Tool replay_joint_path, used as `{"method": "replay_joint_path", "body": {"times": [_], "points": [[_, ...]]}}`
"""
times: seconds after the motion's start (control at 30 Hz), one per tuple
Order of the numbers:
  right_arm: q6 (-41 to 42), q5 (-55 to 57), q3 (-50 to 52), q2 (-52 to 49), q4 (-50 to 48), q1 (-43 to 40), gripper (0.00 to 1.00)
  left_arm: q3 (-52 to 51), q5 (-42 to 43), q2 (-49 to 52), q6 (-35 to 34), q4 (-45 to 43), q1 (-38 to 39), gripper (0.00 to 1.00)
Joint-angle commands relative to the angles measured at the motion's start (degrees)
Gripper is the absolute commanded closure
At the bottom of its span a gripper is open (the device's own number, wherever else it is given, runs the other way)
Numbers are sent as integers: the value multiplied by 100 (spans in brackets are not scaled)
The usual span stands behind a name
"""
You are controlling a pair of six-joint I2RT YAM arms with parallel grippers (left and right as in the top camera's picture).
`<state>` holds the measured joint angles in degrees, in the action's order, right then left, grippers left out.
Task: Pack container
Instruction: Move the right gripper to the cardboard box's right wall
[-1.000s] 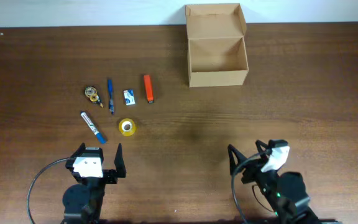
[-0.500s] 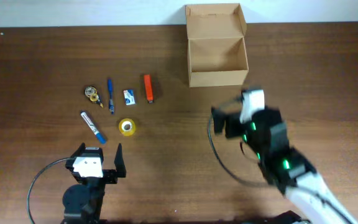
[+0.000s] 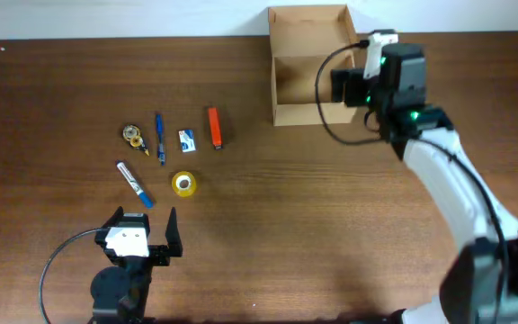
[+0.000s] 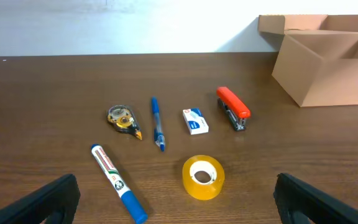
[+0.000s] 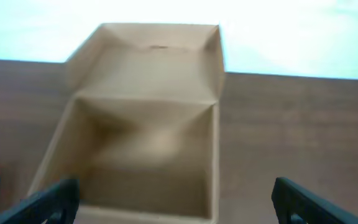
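Dark brown wooden surface (image 3: 259,225) filling the overhead view, with a pale wall along its far edge. Long white and black right arm (image 3: 448,180) stretched from the near right corner up to the far side. Compact left arm (image 3: 120,288) folded low at the near left edge, a black cable looping beside it. Plain tan cardboard container (image 3: 299,112) standing at the far edge, right of centre, open at the top, its hinged flap lid tipped back toward the wall. Wide-spread right pincer (image 5: 179,208) over the right half of the box, fingers out at both lower corners of the right wrist view, pinching nothing; touching the cardboard or not, cannot tell. Equally wide-spread left pincer (image 3: 144,227) low at the near left, pinching nothing, facing a cluster of small things left of centre, well apart from the box. In that cluster: orange stapler (image 3: 214,128) at the right end of the far row, lying near-to-far. White marker (image 3: 135,184) with a blue cap, lying diagonally, closest to the left pincer. Slim blue pen (image 3: 160,137) lying near-to-far in the far row. Yellow tape roll (image 3: 183,184) flat on the wood, just right of the marker. Round correction tape dispenser (image 3: 133,135) at the left end of the far row, just beside the pen. Small white and blue staple box (image 3: 187,139) between pen and stapler.
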<state>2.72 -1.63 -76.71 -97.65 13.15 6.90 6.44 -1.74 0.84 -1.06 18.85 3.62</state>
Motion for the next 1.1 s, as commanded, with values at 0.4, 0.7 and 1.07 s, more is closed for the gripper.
{"method": "replay_joint_path", "body": {"times": [0.4, 0.7, 1.07], "points": [[-424, -955, -310, -2046, -1473, -531, 24, -17, 66, -55, 70, -22, -4, 0], [-420, -1001, -310, -2229, -1469, -531, 96, -17, 66, -55, 70, -22, -4, 0], [-28, -820, -313, -1268, -378, -389, 96, -17, 66, -55, 70, -22, -4, 0]]}}
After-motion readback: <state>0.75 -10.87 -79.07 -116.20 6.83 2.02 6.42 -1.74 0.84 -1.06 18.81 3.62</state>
